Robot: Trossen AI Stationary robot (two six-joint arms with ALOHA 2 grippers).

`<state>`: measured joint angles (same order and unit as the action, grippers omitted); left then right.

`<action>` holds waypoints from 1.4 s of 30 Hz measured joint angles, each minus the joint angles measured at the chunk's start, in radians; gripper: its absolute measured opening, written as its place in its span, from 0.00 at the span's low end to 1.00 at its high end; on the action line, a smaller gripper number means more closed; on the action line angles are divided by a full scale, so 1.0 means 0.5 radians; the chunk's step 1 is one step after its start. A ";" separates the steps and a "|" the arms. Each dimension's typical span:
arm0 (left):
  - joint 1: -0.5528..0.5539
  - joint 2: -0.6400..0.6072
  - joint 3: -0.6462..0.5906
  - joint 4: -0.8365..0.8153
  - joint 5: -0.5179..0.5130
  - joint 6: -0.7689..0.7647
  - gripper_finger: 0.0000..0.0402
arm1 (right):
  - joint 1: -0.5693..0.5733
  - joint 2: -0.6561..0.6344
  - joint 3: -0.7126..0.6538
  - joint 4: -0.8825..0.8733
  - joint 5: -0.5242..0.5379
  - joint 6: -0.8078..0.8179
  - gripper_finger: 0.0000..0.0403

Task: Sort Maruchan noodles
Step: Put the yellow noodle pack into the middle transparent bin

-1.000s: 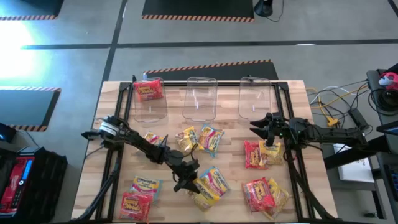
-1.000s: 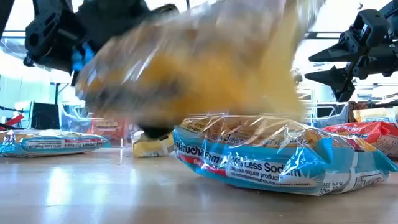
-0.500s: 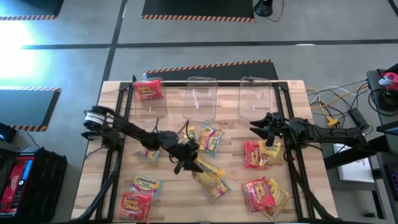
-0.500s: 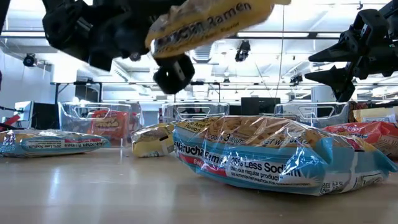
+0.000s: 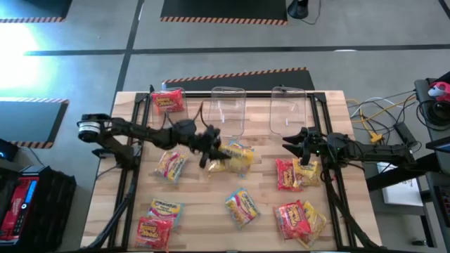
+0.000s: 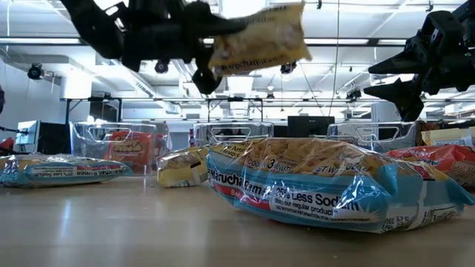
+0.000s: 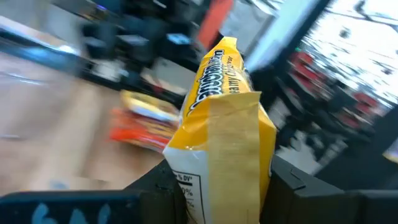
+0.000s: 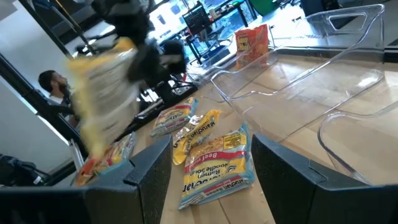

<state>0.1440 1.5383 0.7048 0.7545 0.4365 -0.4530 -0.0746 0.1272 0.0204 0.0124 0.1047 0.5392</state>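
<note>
My left gripper [image 5: 211, 156] is raised over the middle of the table, shut on a yellow Maruchan packet [image 5: 219, 164], which shows high up in the low view [image 6: 256, 37]. My right gripper [image 5: 287, 143] hovers open at the table's right, above a red packet and a yellow one. More packets lie flat on the wood: a multicoloured one [image 5: 241, 209] near the middle, others at the left [image 5: 171, 165] and near edge [image 5: 151, 230]. Three clear bins stand along the far edge; the left bin [image 5: 169, 123] has a red packet [image 5: 169, 102] in it. My left gripper pinches the yellow packet by one end [image 7: 214, 186] between its two fingers. The packet is lifted clear of the table and juts out beyond the fingers [image 6: 215, 44], roughly level, toward the table's right.
The middle bin [image 5: 226, 111] and right bin [image 5: 288, 111] hold nothing that I can see. Packets [image 5: 239, 156] lie under the raised left gripper. Another red packet and a yellow one sit at the near right. A person [image 8: 50, 84] shows beyond the table.
My left gripper has carried the yellow packet up off the pile near the table's near middle and toward the far edge, closer to the bins. The multicoloured packet that lay under it has stayed on the table.
</note>
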 joint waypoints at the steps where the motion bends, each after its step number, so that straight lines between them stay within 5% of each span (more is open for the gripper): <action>1: 0.056 0.000 0.000 -0.002 0.000 0.001 0.28 | 0.001 0.000 0.001 0.001 0.000 0.000 0.52; 14: 0.717 0.006 0.103 -0.107 0.000 0.341 0.28 | 0.000 0.000 0.001 0.000 0.001 0.000 0.52; 27: 0.985 0.399 0.614 -0.679 0.024 0.740 0.28 | 0.000 0.000 0.001 0.000 0.001 0.000 0.52; 42: 1.201 0.496 0.605 -0.686 0.090 0.903 0.28 | 0.001 0.000 0.000 0.000 0.000 0.000 0.52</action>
<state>0.7444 1.7865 1.0072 0.4113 0.4816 -0.0016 -0.0742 0.1272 0.0205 0.0124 0.1048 0.5392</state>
